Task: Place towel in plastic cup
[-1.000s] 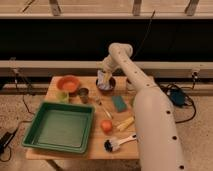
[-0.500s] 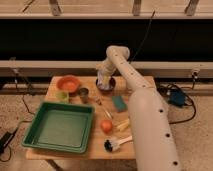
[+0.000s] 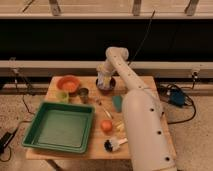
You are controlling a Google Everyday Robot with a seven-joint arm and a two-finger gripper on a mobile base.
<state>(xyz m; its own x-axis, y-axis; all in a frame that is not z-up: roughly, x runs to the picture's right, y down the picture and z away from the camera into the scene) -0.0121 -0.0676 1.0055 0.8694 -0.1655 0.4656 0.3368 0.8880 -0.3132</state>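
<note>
My gripper [image 3: 104, 76] hangs at the back middle of the wooden table [image 3: 145, 85], right over a dark bowl [image 3: 106, 86]. A pale, whitish-yellow bundle that looks like the towel [image 3: 104, 80] sits at the gripper, above or in the bowl; I cannot tell whether it is held. The light green plastic cup [image 3: 62, 96] stands at the left, in front of the orange bowl [image 3: 68, 83], well left of the gripper.
A small metal cup [image 3: 83, 93] stands between the green cup and the dark bowl. A big green tray [image 3: 62, 126] fills the front left. An orange [image 3: 106, 126], a teal sponge [image 3: 117, 103], a yellow item [image 3: 120, 127] and a brush [image 3: 112, 145] lie beside my arm.
The arm has swung a little left and back, keeping the gripper over the dark bowl. Nothing else on the table moved.
</note>
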